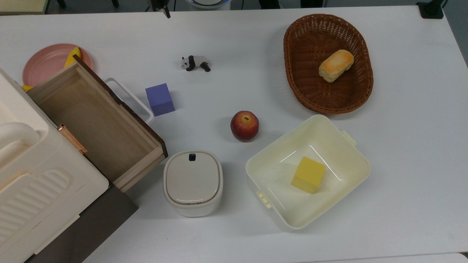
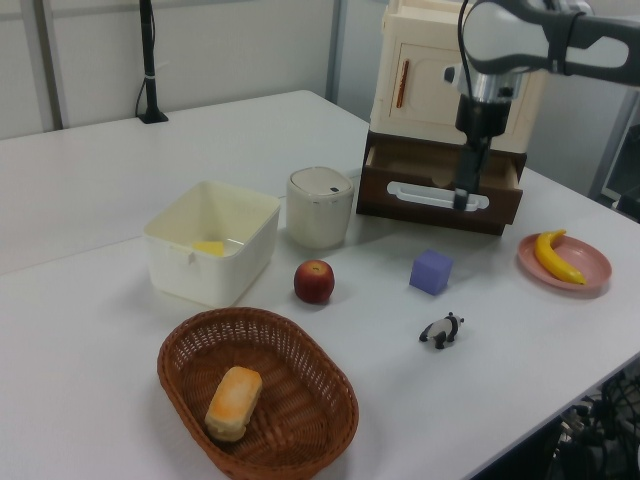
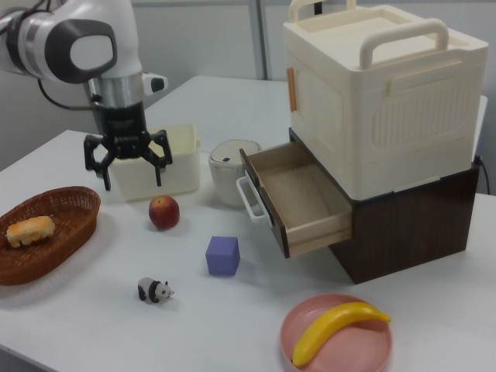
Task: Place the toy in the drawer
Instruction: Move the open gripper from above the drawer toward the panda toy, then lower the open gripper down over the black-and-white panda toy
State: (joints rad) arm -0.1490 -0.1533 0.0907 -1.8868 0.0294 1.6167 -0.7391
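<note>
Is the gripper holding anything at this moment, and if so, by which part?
Nothing is held. The gripper hangs open and empty above the table, while the toy stands untouched on the table, apart from it.

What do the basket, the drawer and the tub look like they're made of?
The basket looks like woven wicker, brown, with visible weave. The drawer looks like light unfinished wood inside, showing grain, with a dark brown front panel. The tub looks like cream plastic, smooth and slightly glossy, with moulded clips; I can't confirm it.
</note>
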